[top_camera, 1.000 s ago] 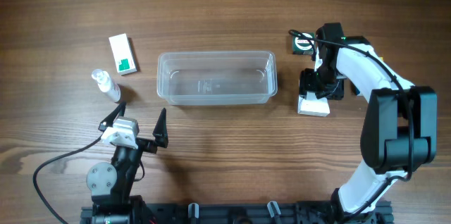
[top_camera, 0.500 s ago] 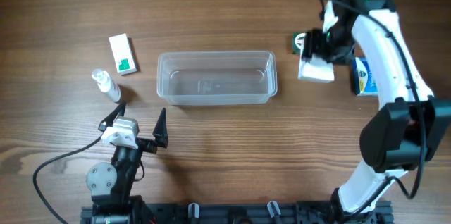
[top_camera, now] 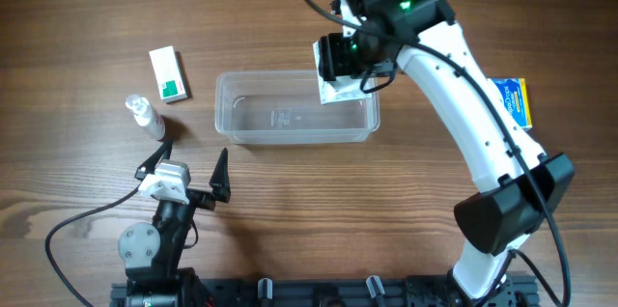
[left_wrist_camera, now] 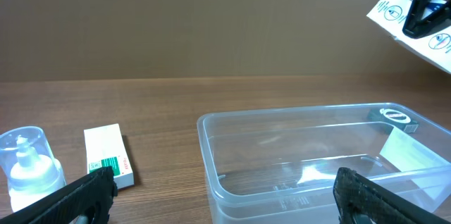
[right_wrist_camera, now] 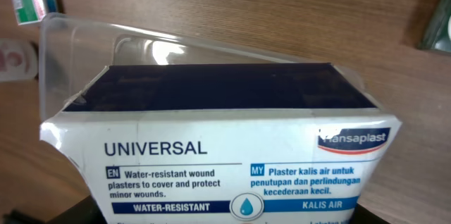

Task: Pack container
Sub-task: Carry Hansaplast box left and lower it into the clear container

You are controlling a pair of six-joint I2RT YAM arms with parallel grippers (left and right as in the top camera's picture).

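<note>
Your right gripper [top_camera: 341, 68] is squeezing a plaster box [top_camera: 338, 93] just above the right end of the empty tub [top_camera: 290, 137] in the middle of the table [top_camera: 435, 230], so nothing is packed yet, and your left gripper [top_camera: 190, 158] waits wide open near the front edge.

We see a brown wooden table [top_camera: 77, 8] filling the whole overhead frame, its grain running left to right. In the left wrist view a plain brown backdrop [left_wrist_camera: 176, 20] fills the upper half behind the table's far edge, evenly lit.
</note>
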